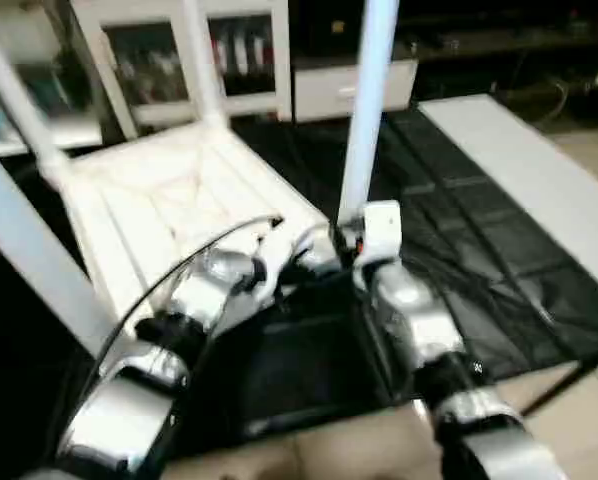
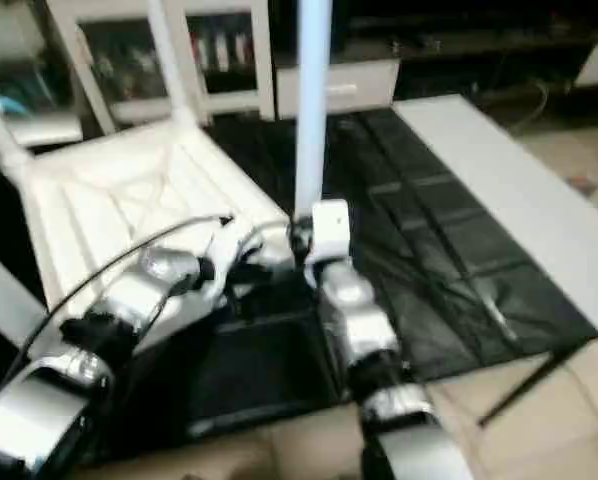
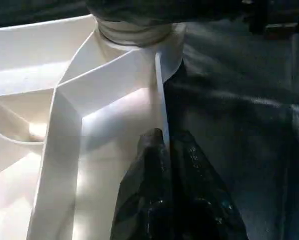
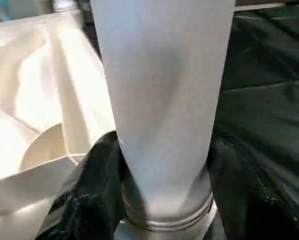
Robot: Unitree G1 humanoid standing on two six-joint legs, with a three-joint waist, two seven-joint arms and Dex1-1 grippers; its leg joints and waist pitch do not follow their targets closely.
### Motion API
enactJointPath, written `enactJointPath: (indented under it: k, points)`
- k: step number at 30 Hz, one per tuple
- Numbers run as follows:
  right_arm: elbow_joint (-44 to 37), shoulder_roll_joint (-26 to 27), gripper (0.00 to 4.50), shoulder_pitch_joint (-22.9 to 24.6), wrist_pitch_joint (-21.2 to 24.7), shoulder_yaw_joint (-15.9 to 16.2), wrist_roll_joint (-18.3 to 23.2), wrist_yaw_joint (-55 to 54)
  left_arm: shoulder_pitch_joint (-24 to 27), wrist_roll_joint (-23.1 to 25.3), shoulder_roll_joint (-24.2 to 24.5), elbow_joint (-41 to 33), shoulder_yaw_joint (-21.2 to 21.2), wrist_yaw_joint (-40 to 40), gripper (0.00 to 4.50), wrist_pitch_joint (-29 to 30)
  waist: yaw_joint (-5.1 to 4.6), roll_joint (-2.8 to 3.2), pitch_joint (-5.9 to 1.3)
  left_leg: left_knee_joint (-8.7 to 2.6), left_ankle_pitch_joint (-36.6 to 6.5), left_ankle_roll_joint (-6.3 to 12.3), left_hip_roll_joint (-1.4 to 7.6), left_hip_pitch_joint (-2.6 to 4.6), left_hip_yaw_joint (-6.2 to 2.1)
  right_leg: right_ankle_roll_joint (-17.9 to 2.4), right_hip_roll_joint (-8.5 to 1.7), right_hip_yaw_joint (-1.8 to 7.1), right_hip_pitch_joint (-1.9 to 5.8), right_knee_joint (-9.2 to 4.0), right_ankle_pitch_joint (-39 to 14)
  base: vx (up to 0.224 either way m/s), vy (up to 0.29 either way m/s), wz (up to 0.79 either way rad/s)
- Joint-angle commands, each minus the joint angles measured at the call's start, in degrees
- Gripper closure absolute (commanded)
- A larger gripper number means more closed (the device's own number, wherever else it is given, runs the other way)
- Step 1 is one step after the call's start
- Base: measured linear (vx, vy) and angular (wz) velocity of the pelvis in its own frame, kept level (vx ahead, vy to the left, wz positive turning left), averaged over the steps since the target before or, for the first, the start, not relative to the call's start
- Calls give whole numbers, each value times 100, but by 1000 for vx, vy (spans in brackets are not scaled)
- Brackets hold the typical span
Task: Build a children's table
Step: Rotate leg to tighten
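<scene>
Closest in, both silver forearms are reaching forward over the black-draped bench (image 1: 479, 260), and the claws are mostly tucked behind the wrists in the head views, so the wrist cams are doing the real work here. The right claw (image 4: 162, 165) is gripping a white leg (image 1: 367, 110) near its lower end, one black finger on each side of the tube, just above the ridged collar; the leg is standing nearly upright and is getting cut off at the top of the picture. The left claw (image 3: 164, 150) is pinched down on a thin edge of the tabletop (image 1: 169, 200), with the fingers pressed together on that wall near a round corner socket (image 3: 134, 30). The tabletop is lying upside down on the bench, ribbed underside facing up, left of the held leg. Further back, another leg (image 1: 201, 60) is sticking up from the far corner, and one more leg (image 1: 14, 100) is rising at the left corner, both running out of frame. There's also a pale bar (image 1: 29, 250) crossing the near left that's too blurry to call. A white board (image 1: 539, 180) is lying along the right side of the bench. Behind everything, white cabinets (image 1: 179, 50) are showing up pretty smeared.
</scene>
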Motion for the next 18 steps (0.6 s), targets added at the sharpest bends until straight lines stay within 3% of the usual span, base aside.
enactJointPath:
  k: [1,3,4,5,6,9,11,12,13,15,16,18]
  points:
    - [514,5,241,12,-124,-279,-138,-306,-23,60,-4,132,-169,-288,450,-233,-14,64,-312,-607,-2501,-147,351,63,-108,-1327,-439,366,164,-532,-1225,0,0,0]
    - [397,35,241,28,-255,-204,-113,-19,-20,59,19,133,-166,-298,450,-246,18,55,-317,-604,-2268,0,354,30,-88,-1249,-473,385,204,-577,-1480,0,0,0]
    - [347,45,241,13,-488,-84,-122,144,-42,76,32,201,-146,-288,450,-301,34,0,-328,-601,-2028,117,372,24,-67,-1255,-478,394,216,-585,-1346,0,0,0]
    - [347,45,241,13,-488,-84,-122,144,-42,76,32,201,-146,-288,450,-301,57,21,-334,-606,-1721,216,378,23,-53,-1298,-465,388,244,-564,-1146,0,0,0]
    - [329,21,185,16,-577,-37,-151,131,-42,83,41,221,-139,-286,450,-324,60,24,-335,-605,-1578,267,385,21,-42,-1325,-459,387,249,-554,-1018,0,0,0]
    - [-253,-126,171,267,-546,37,-41,558,114,94,187,60,-166,-401,450,-358,115,36,-366,-595,-1017,528,430,72,31,-1466,-430,376,279,-500,-291,0,0,0]
    - [-678,-310,137,461,-397,224,-69,981,234,117,296,-49,-218,-536,450,-398,193,29,-383,-558,-571,797,444,96,88,-1558,-409,373,292,-428,388,0,0,0]
    - [-740,-365,137,500,-391,286,-118,1137,258,129,329,-60,-235,-579,450,-431,201,26,-381,-554,-586,834,443,98,100,-1562,-411,374,289,-428,407,0,0,0]
    - [-899,-474,128,605,-322,412,-151,1426,315,122,390,-125,-254,-675,450,-451,211,61,-380,-556,-714,832,437,110,108,-1560,-416,375,290,-436,279,0,0,0]
    - [-1280,-665,121,838,-118,556,-63,1969,421,85,509,-274,-295,-927,450,-526,215,39,-360,-573,-872,807,447,111,118,-1518,-405,382,297,-463,112,0,0,0]
    - [-1520,-812,97,983,9,655,0,2312,485,59,570,-362,-322,-1086,450,-543,212,31,-349,-605,-1086,712,462,122,124,-1467,-395,402,286,-475,-175,0,0,0]
    - [-1750,-974,97,1112,50,751,30,2603,546,41,628,-456,-353,-1244,450,-533,240,21,-334,-624,-1239,591,472,146,141,-1417,-389,429,282,-502,-414,0,0,0]
